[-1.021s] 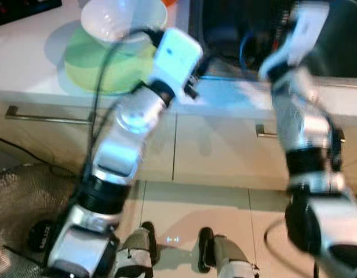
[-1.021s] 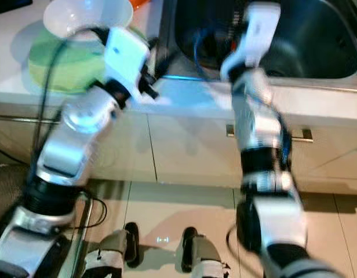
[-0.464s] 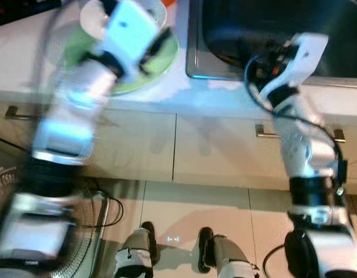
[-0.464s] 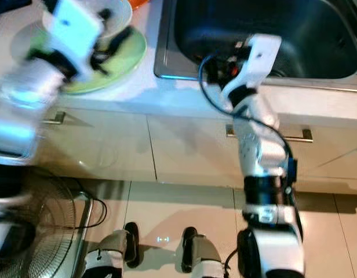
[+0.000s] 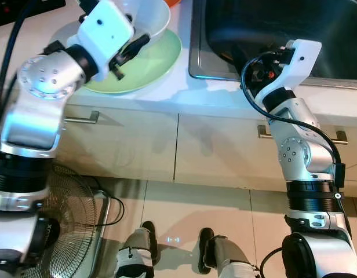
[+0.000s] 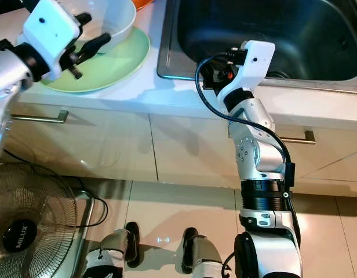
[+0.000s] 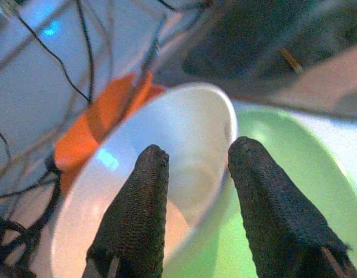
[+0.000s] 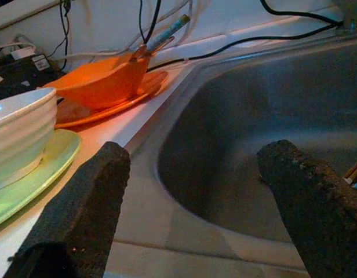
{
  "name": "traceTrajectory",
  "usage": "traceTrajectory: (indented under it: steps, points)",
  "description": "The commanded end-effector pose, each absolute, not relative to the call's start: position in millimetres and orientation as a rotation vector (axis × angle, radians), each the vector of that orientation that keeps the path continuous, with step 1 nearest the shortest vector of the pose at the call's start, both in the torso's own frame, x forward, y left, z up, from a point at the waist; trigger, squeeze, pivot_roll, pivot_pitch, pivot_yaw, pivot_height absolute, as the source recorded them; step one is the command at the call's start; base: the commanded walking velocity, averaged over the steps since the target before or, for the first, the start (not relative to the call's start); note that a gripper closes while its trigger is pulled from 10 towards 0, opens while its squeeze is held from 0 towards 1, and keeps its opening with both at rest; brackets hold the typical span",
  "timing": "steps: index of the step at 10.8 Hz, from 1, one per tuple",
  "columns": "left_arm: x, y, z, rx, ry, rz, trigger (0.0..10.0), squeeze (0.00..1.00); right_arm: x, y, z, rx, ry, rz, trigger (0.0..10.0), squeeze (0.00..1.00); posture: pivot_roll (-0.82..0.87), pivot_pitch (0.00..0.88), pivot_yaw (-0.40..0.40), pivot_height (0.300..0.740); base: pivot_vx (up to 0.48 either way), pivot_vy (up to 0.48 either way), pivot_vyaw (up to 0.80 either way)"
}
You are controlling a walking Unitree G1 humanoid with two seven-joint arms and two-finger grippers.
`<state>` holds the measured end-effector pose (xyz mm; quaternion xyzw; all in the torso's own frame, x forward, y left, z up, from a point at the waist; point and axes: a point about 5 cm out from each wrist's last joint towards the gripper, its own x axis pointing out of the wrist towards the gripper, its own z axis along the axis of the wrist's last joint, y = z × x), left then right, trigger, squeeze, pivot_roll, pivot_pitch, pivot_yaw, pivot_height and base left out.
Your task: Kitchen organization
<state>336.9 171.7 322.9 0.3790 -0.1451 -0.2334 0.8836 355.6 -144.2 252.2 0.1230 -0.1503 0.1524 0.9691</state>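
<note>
A white bowl point(image 5: 148, 16) sits on a light green plate point(image 5: 152, 65) on the counter, left of the steel sink point(image 6: 271, 29). My left gripper point(image 5: 130, 53) is at the bowl's near rim and stands open. In the left wrist view, one finger point(image 7: 145, 197) lies over the bowl's inside and the other finger point(image 7: 265, 197) over the plate, with the rim between them. My right gripper point(image 8: 193, 156) stands wide open over the basin near the sink's front left corner, with nothing between its fingers.
An orange bowl on an orange plate point(image 8: 103, 87) stands behind the white bowl, near cables along the wall. Something thin lies in the sink point(image 8: 355, 171). A floor fan point(image 6: 28, 226) stands at lower left, before the cabinets with bar handles point(image 5: 80, 120).
My left arm swung left from the sink's front edge to the white bowl. My right arm drew back over the sink toward its front left corner.
</note>
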Motion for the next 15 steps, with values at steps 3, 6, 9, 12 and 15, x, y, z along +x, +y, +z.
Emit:
traceTrajectory:
  steps: [3,6,9,12,15]
  points:
    - [344,172,317,0.814,-0.269,-0.501,10.0,0.0,351,-144,253,0.253,-0.311,0.309,10.0,0.0,0.18,0.251,0.005,0.74,0.0,0.0,0.0]
    - [359,161,309,0.855,-0.246,-0.508,10.0,0.0,353,-144,254,0.251,-0.31,0.303,10.0,0.0,0.18,0.251,0.004,0.74,0.0,0.0,0.0]
    - [371,147,318,0.947,-0.263,-0.51,10.0,0.0,353,-144,256,0.247,-0.313,0.303,10.0,0.0,0.17,0.253,0.002,0.74,0.0,0.0,0.0]
    - [374,149,339,0.99,-0.313,-0.481,10.0,0.0,354,-145,257,0.246,-0.315,0.3,10.0,0.0,0.17,0.258,0.0,0.74,0.0,0.0,0.0]
    - [374,156,349,1.017,-0.315,-0.471,10.0,0.0,354,-145,257,0.247,-0.314,0.303,10.0,0.0,0.18,0.263,0.0,0.74,0.0,0.0,0.0]
